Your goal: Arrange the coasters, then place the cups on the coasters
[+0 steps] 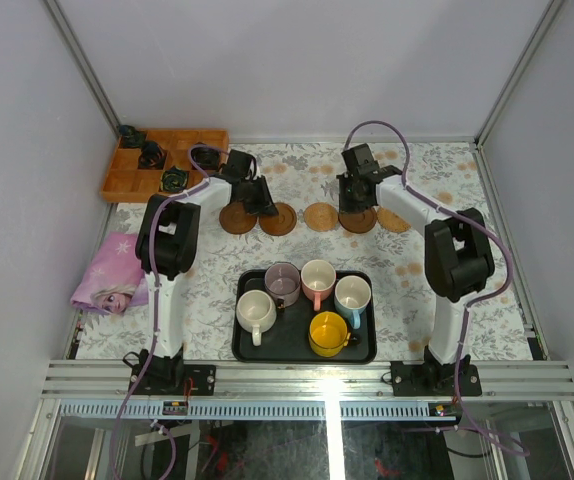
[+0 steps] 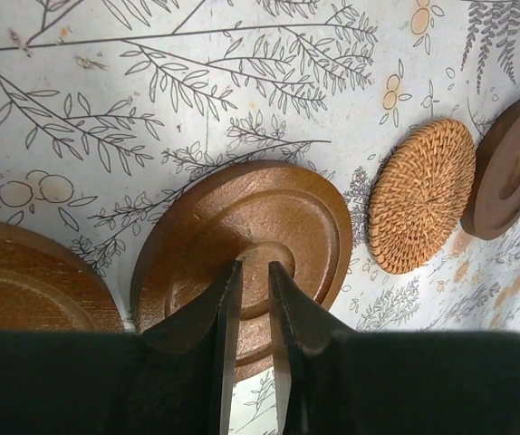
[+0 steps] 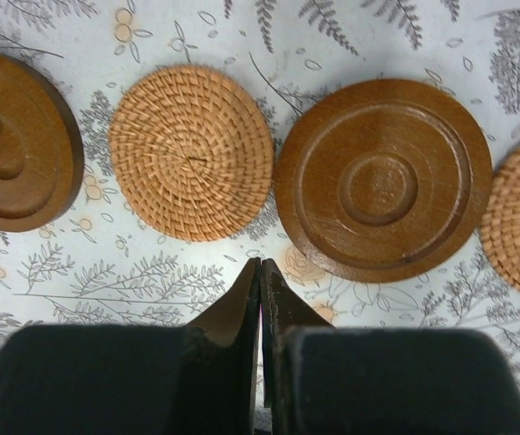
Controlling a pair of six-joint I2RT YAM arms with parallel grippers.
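Several round coasters lie in a row on the floral cloth: a brown one (image 1: 236, 219), a second (image 1: 278, 219), a tan woven one (image 1: 321, 216), a brown one (image 1: 357, 222) and a tan one (image 1: 393, 219). My left gripper (image 2: 254, 265) hovers over a dark wooden coaster (image 2: 242, 213), its jaws a narrow gap apart with nothing between them. My right gripper (image 3: 260, 263) is shut and empty, just short of a woven coaster (image 3: 190, 149) and a wooden one (image 3: 382, 177). The cups stand in a black tray (image 1: 287, 342): cream (image 1: 256, 312), mauve (image 1: 283, 283), pink (image 1: 318, 280), light blue (image 1: 352, 296), yellow (image 1: 328, 333).
A wooden compartment box (image 1: 162, 160) holding small black items sits at the back left corner. A pink printed cloth (image 1: 112, 275) lies at the left edge. Pale walls close in the table on three sides.
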